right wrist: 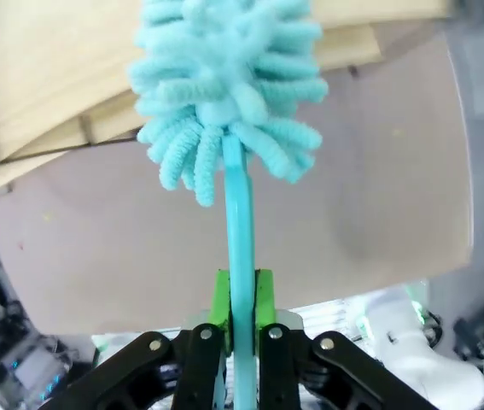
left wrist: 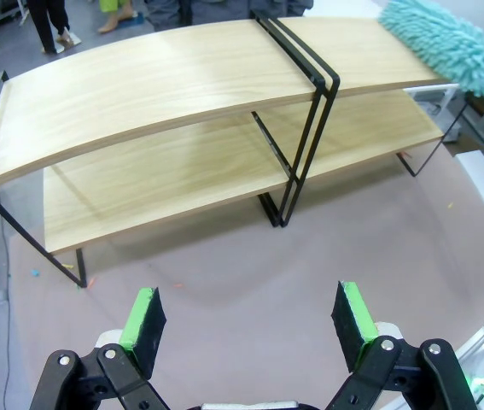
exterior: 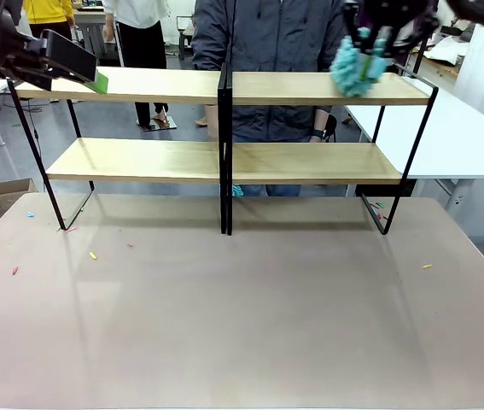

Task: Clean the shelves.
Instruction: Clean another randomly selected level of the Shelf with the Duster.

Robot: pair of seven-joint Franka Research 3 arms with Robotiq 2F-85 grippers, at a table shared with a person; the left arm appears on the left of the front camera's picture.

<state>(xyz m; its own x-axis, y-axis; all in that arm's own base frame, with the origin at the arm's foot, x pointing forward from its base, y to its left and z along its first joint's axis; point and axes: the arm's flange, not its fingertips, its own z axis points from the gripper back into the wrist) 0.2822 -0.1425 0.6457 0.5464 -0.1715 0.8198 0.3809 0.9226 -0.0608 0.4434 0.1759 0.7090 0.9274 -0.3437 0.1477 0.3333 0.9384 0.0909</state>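
Your right gripper pinching duster handle — head on shelves top board; left gripper spread.

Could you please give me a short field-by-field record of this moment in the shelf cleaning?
shelves: two-tier rack of wood boards on a black frame, standing on the table
duster: teal and fluffy, head on the right end of the top board
right gripper: shut on the duster handle
left gripper: open, holding nothing, raised by the rack's left end
person: standing behind the rack
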